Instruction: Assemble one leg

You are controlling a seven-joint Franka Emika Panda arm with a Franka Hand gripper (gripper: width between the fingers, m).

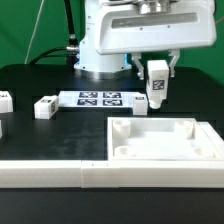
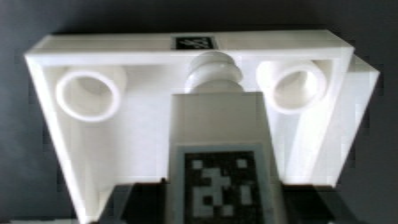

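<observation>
My gripper (image 1: 157, 78) is shut on a leg (image 1: 157, 85), a small white block with a black-and-white tag, and holds it upright above the far edge of the large white panel (image 1: 160, 140). In the wrist view the held leg (image 2: 222, 130) runs between my dark fingers (image 2: 134, 200), its tag facing the camera and its tip over the panel's rim between two round corner sockets (image 2: 86, 92). Two more legs (image 1: 45, 107) lie on the table at the exterior view's left.
The marker board (image 1: 98, 98) lies on the black table behind the panel. A long white bar (image 1: 60, 172) runs along the front edge. The arm's white base (image 1: 100, 50) stands at the back.
</observation>
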